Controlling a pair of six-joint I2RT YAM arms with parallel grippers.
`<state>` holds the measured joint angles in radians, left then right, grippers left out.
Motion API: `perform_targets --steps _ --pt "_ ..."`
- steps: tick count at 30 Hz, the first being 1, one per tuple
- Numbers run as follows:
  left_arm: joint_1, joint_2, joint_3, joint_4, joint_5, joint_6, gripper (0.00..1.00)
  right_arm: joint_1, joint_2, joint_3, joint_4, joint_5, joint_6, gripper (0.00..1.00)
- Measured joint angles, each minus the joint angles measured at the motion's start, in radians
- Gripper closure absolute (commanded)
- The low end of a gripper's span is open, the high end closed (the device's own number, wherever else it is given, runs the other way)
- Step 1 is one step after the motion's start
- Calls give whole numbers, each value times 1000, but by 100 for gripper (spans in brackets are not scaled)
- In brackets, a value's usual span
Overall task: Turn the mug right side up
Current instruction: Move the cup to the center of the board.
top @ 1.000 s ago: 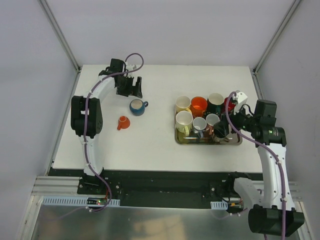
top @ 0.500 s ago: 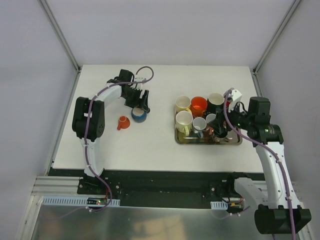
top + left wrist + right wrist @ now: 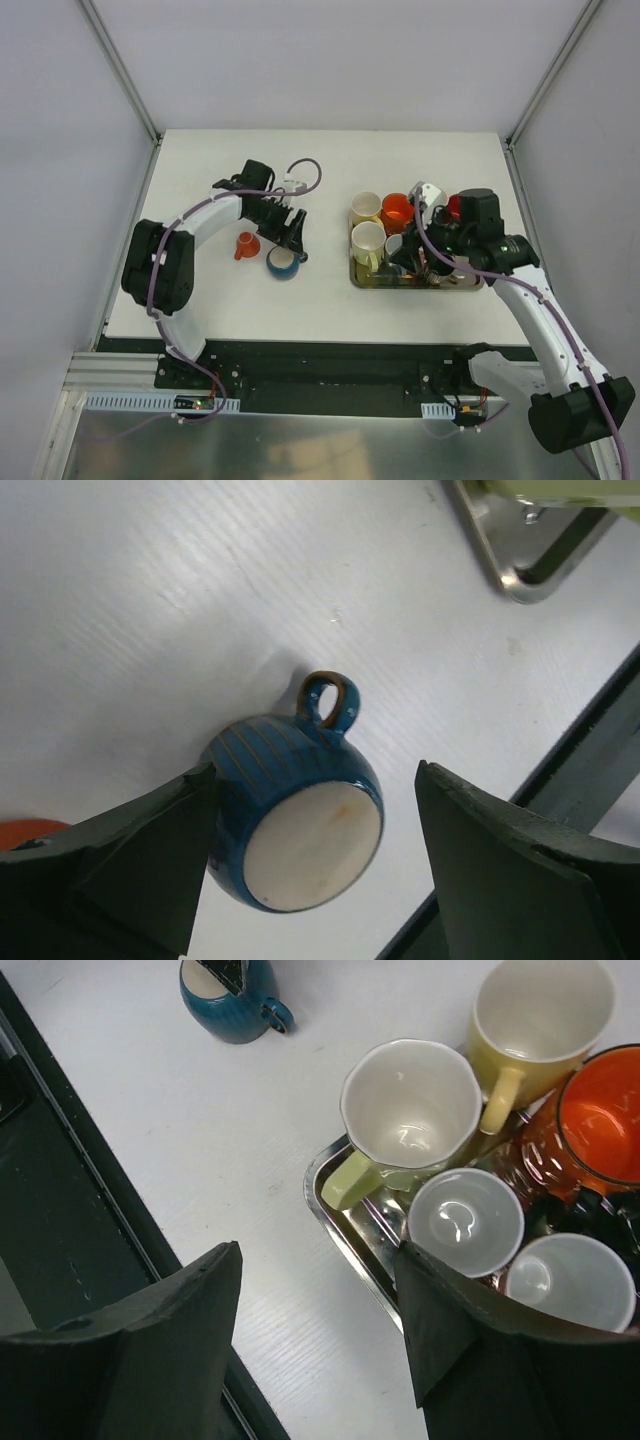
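The blue mug point(image 3: 283, 263) stands on the white table, just right of a small orange cup point(image 3: 246, 244). In the left wrist view the blue mug point(image 3: 290, 820) shows a flat cream face to the camera, its handle pointing away; whether that face is base or mouth I cannot tell. My left gripper point(image 3: 315, 770) is open around it. The left finger point(image 3: 150, 860) touches the mug's side and the right finger point(image 3: 500, 860) stands apart. My right gripper point(image 3: 318, 1250) is open and holds nothing, hovering over the near-left corner of the metal tray point(image 3: 330, 1205).
The tray point(image 3: 420, 286) at the right holds several upright mugs, among them a yellow mug point(image 3: 365, 208), an orange mug point(image 3: 397, 211) and a pale green-handled mug point(image 3: 410, 1100). The table's dark front edge point(image 3: 60, 1260) runs well in front of both grippers.
My left gripper came in around the blue mug, narrowed, and moved with it toward the near edge, past the orange cup. My right arm swung left over the tray.
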<state>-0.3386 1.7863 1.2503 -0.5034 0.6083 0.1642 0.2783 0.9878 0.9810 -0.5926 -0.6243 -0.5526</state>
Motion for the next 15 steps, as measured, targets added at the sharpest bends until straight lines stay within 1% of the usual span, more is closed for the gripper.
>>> perform_targets --steps 5,8,10,12,15 --pt "-16 -127 -22 -10 10 -31 1 90 63 2 10 4 -39 32" --pt "-3 -223 -14 -12 -13 -58 1 156 125 16 14 14 -78 32" --pt "30 -287 3 -18 -35 -87 1 216 184 40 21 29 -115 32" --pt "80 -344 20 -22 -61 -126 1 275 251 69 42 44 -149 32" --pt "188 -446 46 -43 -98 -185 1 349 346 109 93 60 -198 32"
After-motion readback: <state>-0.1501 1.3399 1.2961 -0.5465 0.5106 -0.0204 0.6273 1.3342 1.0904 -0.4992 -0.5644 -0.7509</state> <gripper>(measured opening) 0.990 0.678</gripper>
